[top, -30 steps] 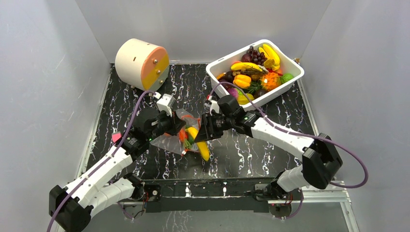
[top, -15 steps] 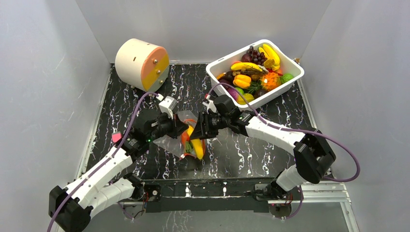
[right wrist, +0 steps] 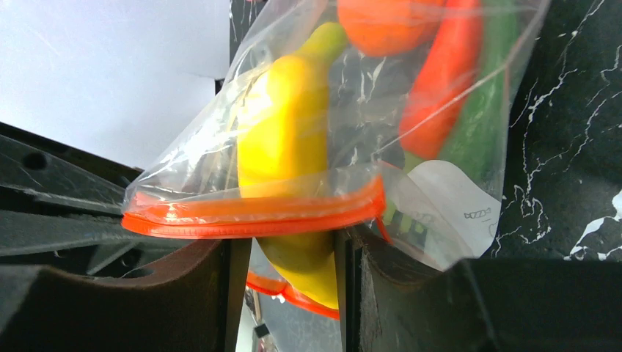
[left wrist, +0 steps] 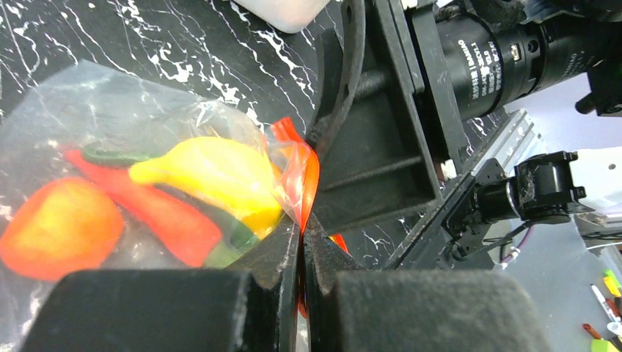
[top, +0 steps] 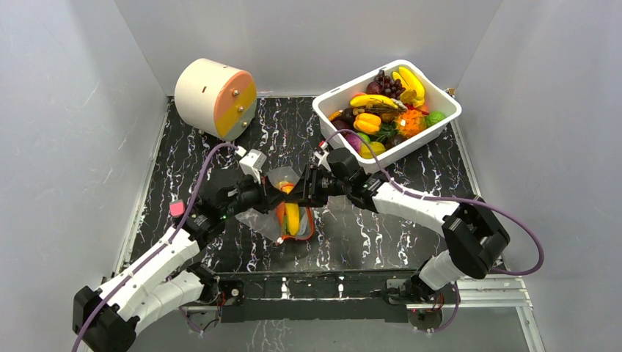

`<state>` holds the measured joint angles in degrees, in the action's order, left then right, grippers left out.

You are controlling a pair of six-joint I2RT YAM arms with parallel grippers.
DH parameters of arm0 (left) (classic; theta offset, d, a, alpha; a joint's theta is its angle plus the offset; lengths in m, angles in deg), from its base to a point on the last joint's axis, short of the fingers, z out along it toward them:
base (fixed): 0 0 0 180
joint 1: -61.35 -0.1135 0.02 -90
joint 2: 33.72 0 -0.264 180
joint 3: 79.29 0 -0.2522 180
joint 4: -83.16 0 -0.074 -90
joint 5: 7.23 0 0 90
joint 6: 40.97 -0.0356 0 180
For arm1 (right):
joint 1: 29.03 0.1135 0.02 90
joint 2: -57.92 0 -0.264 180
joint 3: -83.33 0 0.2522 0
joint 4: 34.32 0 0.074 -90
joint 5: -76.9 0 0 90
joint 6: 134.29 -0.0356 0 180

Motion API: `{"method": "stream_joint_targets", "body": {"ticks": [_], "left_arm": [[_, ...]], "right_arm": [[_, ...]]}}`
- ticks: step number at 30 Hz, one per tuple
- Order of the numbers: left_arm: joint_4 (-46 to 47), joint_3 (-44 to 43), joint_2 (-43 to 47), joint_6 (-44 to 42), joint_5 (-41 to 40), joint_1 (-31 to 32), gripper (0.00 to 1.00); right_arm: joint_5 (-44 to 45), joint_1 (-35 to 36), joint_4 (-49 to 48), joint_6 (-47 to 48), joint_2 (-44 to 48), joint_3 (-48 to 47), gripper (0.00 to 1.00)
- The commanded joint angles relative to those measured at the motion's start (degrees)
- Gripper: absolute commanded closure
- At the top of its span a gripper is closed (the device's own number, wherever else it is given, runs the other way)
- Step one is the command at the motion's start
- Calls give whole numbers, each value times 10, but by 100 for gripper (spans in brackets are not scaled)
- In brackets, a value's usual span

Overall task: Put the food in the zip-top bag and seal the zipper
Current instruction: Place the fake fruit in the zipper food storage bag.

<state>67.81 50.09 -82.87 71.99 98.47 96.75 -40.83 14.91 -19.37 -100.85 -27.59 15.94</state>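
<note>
Left wrist view shows our left jaws pressed shut on the zipper (left wrist: 297, 172), the orange-red strip pinched between the two black tips at the lower middle of the frame. Just left of that pinch, the clear zip-top bag (left wrist: 95, 103) bulges around a yellow banana (left wrist: 213, 172), a long red piece (left wrist: 158, 220), a dark green piece (left wrist: 229, 233) and a round orange-yellow fruit (left wrist: 55, 231) at the lower left. In the right wrist view our right jaws grip the banana's lower end between their two dark tips. The zipper runs across the frame just above them. The banana's upper part lies inside the crinkled plastic, and its lower end pokes out through the bag's mouth. Top external view puts the bag at the centre of the frame, between the two jaws, over the black marbled counter (top: 367, 235); we cannot tell whether it touches the counter. A white tub (top: 422, 134) heaped with more toy food (top: 381, 103) stands at the upper right. A cream cylinder with an orange and yellow face (top: 216, 97) stands at the upper left.
</note>
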Motion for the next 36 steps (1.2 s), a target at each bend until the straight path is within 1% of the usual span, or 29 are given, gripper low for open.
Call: {"method": "stream_joint_targets", "body": {"ticks": [1,12,18,25,28,32,36], "left_arm": [[40,18,29,38,30,3,100],[78,29,35,79,15,3,100],[89,24,32,90,-1,3,100],[92,19,25,95,-21,3,100],[91,18,21,94,-21,3,100],[92,20,21,93,-21,3,100],[96,24,21,95,-21,3,100]], "right_arm": [[61,1,-96,-57,31,17,73],[136,6,-148,-114,56,66,72],[151,15,-166,-132,52,83,70],[160,35,-160,-121,34,83,69],[154,39,-137,-99,21,71,69],[152,44,-98,-69,6,51,65],[144,47,-108,-70,-4,51,61]]}}
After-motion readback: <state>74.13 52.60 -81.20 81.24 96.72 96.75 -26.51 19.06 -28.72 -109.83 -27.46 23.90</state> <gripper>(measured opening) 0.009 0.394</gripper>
